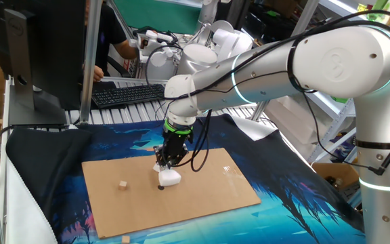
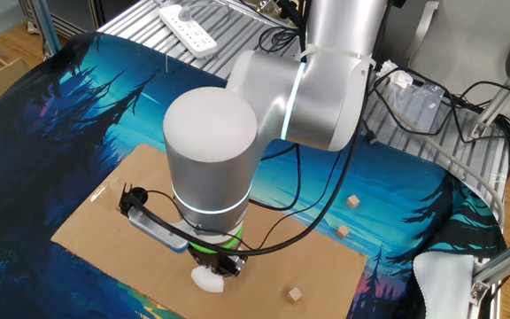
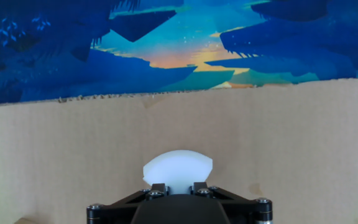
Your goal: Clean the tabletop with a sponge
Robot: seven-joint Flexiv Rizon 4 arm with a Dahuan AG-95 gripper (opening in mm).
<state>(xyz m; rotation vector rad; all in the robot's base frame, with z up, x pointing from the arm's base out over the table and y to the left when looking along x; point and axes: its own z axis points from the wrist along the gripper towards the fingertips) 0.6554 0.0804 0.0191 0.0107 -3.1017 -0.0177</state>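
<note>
Gripper closed on the white sponge, jaws clamped against its upper part, pressing it down onto the brown tabletop near the sheet's middle. Small dark spot touching the sponge's lower edge. Tan cube on the same sheet, apart from the sponge. Blue patterned mat beneath the sheet

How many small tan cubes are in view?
3, and the arm may hide more. One cube lies on the cardboard sheet; two cubes lie beyond it on the patterned mat.
</note>
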